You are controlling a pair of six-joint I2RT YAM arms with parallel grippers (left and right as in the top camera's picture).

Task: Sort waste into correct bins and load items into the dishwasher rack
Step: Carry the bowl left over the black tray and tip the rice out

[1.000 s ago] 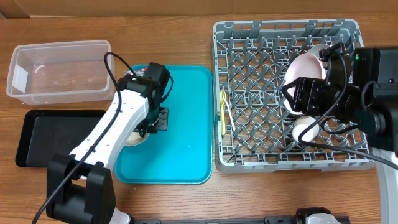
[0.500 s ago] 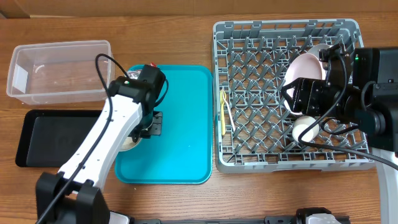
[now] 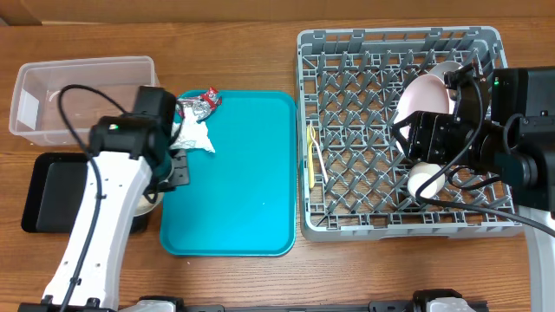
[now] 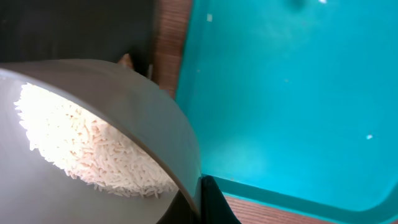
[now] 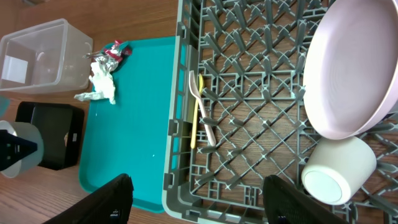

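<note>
The left arm has swung left, off the teal tray [image 3: 243, 191], and took the bowl [image 4: 124, 99] with it.
The clear tub [image 3: 82, 65] sits at the far left, with the black tray [image 3: 52, 186] below it. The left gripper [image 4: 202, 199] pinches the bowl's rim over the black tray's right end, and rice [image 4: 81, 149] lies inside. The napkin [image 3: 195, 136] and foil wrapper [image 3: 201, 101] lie on the teal tray's top left corner. In the rack [image 3: 347, 43] are the yellow spoon [image 3: 310, 152], pink plate [image 3: 422, 95] and white cup [image 3: 427, 180]. The right gripper [image 5: 198, 183] hangs above them, spread wide and holding nothing.

My wooden worktop [image 3: 260, 52] carries a clear tub [image 3: 87, 61] upper left, black tray [image 3: 52, 195] below it, teal tray [image 3: 243, 191] centre, grey rack [image 3: 390, 35] right.
</note>
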